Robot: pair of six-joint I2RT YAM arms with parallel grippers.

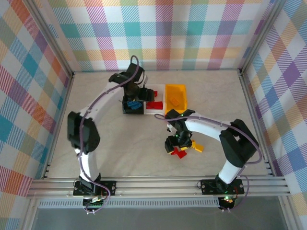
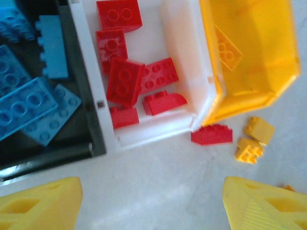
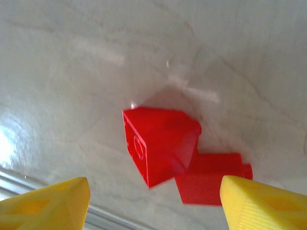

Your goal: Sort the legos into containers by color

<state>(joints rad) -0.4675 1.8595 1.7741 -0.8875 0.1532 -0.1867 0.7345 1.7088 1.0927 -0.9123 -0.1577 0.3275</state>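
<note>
Red brick on table, near side of white bin and apart from it. It lies straight under the right pincer, between its spread, empty fingers, and touches a second red brick. Long axis unclear. Left pincer hangs released and empty over the bin's near wall. Right arm nearer.

Pale marbled table under three adjoining bins (black, white, orange) and loose red, yellow bricks

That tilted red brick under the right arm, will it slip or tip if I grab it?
The tilted red brick looks like glossy hard plastic: probably stiff, light, somewhat slippery. It seems propped against the second red brick, so a nudge would likely tip it flat.
</note>
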